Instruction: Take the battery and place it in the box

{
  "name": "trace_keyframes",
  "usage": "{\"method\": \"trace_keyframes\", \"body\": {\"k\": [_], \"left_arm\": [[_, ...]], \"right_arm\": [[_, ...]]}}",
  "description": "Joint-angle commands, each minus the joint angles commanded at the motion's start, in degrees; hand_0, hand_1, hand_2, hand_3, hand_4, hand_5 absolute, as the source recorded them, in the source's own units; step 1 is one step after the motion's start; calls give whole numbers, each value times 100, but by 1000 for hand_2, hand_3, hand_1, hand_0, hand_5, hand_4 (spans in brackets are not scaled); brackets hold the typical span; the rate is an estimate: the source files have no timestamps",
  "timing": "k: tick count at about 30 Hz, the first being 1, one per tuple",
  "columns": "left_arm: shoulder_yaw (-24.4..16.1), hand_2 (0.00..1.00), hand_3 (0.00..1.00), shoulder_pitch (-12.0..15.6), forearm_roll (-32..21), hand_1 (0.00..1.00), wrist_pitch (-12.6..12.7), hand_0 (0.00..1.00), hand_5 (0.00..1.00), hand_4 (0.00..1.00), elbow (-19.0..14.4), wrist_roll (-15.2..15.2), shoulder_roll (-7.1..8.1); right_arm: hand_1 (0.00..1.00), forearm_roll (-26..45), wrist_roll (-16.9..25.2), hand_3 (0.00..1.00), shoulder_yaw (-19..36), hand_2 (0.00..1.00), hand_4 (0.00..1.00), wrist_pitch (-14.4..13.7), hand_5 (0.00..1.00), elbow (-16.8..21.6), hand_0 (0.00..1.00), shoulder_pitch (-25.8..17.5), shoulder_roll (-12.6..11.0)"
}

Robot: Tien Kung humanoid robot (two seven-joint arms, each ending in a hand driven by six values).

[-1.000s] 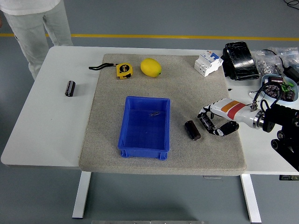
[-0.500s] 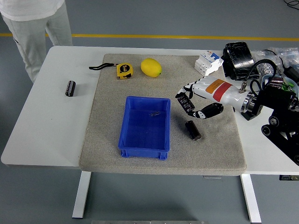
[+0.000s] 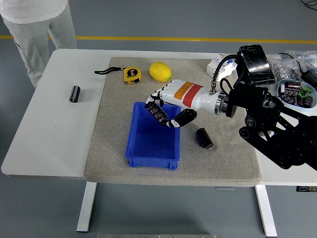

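1. You have three batteries: one gripped in the right hand's [image 3: 161, 110] fingers over the blue box [image 3: 152, 135], a second battery [image 3: 204, 138] right of the box, a third battery [image 3: 74, 93] near the bench's [image 3: 49, 144] left edge.
2. One box, its inside partly hidden by the right hand and battery.

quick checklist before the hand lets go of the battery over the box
1. Black cylindrical battery gripped in right robot hand: ok.
2. Hand positioned over blue plastic box: ok.
3. Battery low enough for a gentle drop: cannot tell.
4. Box sits flat on grey felt mat: ok.
5. Second black battery on the mat lies outside the box: ok.
6. Person at far left corner stands away from the box: ok.
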Motion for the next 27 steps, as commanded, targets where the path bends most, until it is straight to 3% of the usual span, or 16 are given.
{"method": "trace_keyframes", "body": {"k": [1,6,7,18,19,27], "left_arm": [[10,730,710,-4,-7,668,-1,652,730,669,0,2,4],[11,730,710,-4,-5,668,-7,652,730,669,0,12,15],[20,730,710,1,-9,668,-10,652,731,669,0,12,17],[24,730,710,51,50,668,-40,652,735,671,0,42,10],[3,733,710,59,68,670,-41,652,732,668,0,44,9],[39,733,709,67,-5,671,-6,652,732,667,0,25,-9]], "right_arm": [[734,-9,-12,998,-32,867,912,26,185,-1,722,15,15],[734,-97,22,998,-92,867,912,117,185,13,722,21,-4],[824,-109,36,998,-83,987,998,135,146,8,819,12,-22],[841,-151,111,998,290,997,998,393,142,60,838,-173,-247],[795,-173,144,998,364,926,998,407,168,102,803,-218,-317],[788,-312,169,998,1110,895,998,495,166,811,802,-765,-1151]]}}
